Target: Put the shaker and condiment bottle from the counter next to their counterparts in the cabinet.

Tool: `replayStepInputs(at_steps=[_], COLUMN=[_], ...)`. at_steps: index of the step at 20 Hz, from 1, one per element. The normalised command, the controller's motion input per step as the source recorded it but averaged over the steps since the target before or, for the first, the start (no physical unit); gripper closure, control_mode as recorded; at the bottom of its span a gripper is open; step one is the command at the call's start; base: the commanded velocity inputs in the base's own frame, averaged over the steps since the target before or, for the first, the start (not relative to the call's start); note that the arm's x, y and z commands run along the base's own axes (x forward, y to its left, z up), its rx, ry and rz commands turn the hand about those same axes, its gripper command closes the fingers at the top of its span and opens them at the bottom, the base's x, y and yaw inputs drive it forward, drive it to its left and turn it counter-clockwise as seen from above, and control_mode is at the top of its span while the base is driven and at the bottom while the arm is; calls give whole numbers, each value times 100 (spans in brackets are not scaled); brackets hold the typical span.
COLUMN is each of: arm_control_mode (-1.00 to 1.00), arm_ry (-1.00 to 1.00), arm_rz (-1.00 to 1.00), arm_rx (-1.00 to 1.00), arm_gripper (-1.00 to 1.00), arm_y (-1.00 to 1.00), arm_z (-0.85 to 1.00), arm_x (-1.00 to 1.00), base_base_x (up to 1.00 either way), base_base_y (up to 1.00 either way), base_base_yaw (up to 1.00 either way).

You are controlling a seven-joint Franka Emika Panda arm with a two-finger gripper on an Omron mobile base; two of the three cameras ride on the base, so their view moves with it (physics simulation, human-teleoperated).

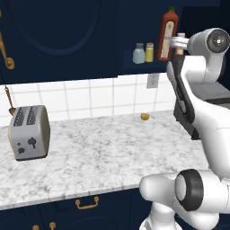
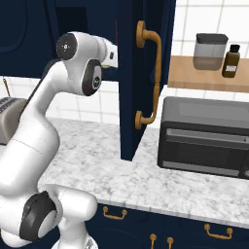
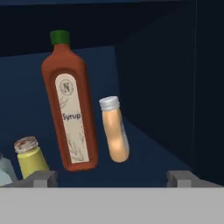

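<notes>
Hand view, fingers (image 3: 111, 177): tips spread wide at the bottom edge, holding nothing.
Condiment bottle (image 3: 114, 130): just beyond the fingers, centre frame, on the cabinet shelf (image 3: 144, 153), long axis leaning slightly left; apparently released.
Syrup bottle (image 3: 70, 105): just left of it, close but seemingly apart.
Yellow shaker (image 3: 29, 156): lower left.
Blue-grey shaker (image 1: 139, 53): beside the yellow one, upper middle of left base view.
Tabletop (image 1: 90, 157): toaster (image 1: 29, 132) at left.
</notes>
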Motion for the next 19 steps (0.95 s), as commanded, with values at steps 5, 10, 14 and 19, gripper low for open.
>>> replayStepInputs(at_steps=[5, 10, 14, 19], arm_control_mode=[-100, -100, -100, -100], arm_ry=[-7, -17, -15, -9], arm_rz=[0, 0, 1, 1], arm_rx=[-1, -9, -13, -9], arm_gripper=[-100, -100, -100, -100], arm_y=[57, 97, 100, 100], arm_z=[0, 0, 0, -1], arm_x=[-91, -71, -85, -95], base_base_x=[0, 0, 0, 0], base_base_y=[0, 0, 0, 0], base_base_yaw=[0, 0, 0, 0])
